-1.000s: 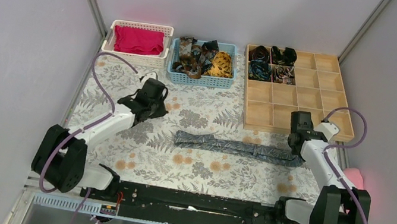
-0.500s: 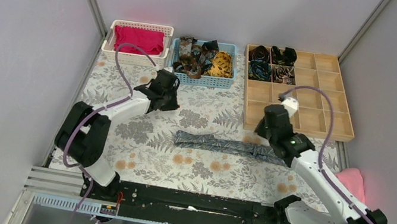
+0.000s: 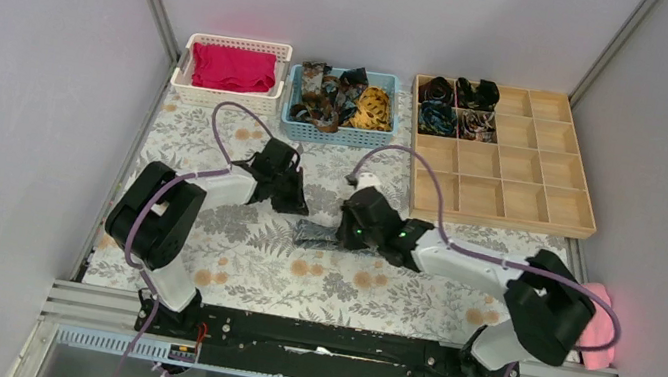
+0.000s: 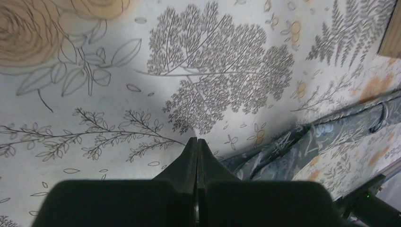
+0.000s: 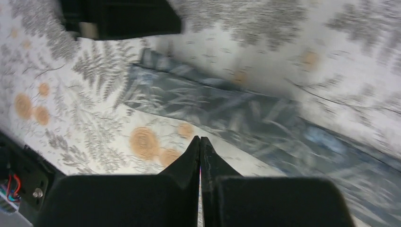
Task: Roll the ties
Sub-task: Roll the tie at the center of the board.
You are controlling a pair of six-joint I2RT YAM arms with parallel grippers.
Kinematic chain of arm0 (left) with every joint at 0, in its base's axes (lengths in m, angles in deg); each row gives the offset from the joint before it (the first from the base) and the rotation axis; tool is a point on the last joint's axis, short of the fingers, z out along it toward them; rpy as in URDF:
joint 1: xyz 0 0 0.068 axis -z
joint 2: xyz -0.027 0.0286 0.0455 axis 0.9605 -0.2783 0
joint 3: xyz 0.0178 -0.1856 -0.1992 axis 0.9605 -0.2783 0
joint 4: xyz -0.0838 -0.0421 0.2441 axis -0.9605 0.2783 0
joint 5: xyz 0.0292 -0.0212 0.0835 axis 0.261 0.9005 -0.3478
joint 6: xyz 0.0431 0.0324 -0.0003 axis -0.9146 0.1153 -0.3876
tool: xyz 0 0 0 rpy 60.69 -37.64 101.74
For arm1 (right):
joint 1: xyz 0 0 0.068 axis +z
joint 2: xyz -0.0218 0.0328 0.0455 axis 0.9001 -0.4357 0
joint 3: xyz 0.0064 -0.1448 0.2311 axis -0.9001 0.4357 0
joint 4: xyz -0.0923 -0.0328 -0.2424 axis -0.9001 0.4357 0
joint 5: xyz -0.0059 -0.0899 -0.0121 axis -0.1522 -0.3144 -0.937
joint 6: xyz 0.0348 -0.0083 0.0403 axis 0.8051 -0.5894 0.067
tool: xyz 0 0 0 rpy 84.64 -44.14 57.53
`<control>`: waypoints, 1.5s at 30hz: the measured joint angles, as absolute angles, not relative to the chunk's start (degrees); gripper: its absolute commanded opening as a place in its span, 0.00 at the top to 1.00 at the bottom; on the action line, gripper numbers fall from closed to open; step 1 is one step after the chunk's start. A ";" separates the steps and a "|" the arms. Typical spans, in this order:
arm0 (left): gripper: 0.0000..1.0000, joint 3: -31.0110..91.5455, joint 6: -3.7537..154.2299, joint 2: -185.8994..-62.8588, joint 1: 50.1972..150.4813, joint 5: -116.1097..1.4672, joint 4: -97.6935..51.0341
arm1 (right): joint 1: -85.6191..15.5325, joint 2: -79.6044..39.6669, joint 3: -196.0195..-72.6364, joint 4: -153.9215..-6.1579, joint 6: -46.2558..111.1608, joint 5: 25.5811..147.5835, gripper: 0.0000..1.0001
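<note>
One grey patterned tie (image 3: 312, 236) lies flat across the middle of the table, and my right arm covers most of its length. My left gripper (image 3: 299, 207) is shut and holds nothing, just beyond the tie's left end. In the left wrist view its tips (image 4: 196, 140) hover over bare cloth, with the tie (image 4: 331, 132) to the right. My right gripper (image 3: 341, 234) is shut and empty above the tie's left part. In the right wrist view its tips (image 5: 199, 139) sit just beside the edge of the tie (image 5: 227, 111). The picture is blurred.
A blue basket (image 3: 338, 136) at the back holds several loose ties (image 3: 341, 97). A wooden compartment tray (image 3: 516, 167) at back right holds rolled ties (image 3: 454, 106). A white basket (image 3: 186, 64) holds magenta cloth (image 3: 232, 69). A pink cloth (image 3: 601, 302) lies at the right edge.
My right arm swept from the tie's right end across to its left part, and its jaws closed. My left gripper came nearer, down toward the tie's left end.
</note>
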State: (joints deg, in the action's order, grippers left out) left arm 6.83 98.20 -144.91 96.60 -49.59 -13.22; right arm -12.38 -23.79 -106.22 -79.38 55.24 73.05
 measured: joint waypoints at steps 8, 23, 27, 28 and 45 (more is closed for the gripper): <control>1.00 2.61 99.19 -144.89 96.49 -45.22 -18.24 | -2.79 -37.63 -112.34 -88.21 56.12 74.43 1.00; 1.00 -2.07 100.67 -142.95 96.34 -43.36 -23.55 | -0.82 -46.48 -112.65 -99.42 60.12 69.34 1.00; 1.00 -2.77 100.65 -142.66 96.30 -43.17 -24.65 | -0.56 -47.16 -112.63 -101.06 60.93 65.49 1.00; 1.00 -2.90 100.67 -142.60 96.30 -43.17 -24.80 | -0.49 -47.29 -112.63 -101.19 60.97 64.46 1.00; 1.00 6.74 97.96 -144.89 95.55 -53.59 -14.59 | 1.91 -44.47 -115.80 -89.67 58.85 63.76 0.78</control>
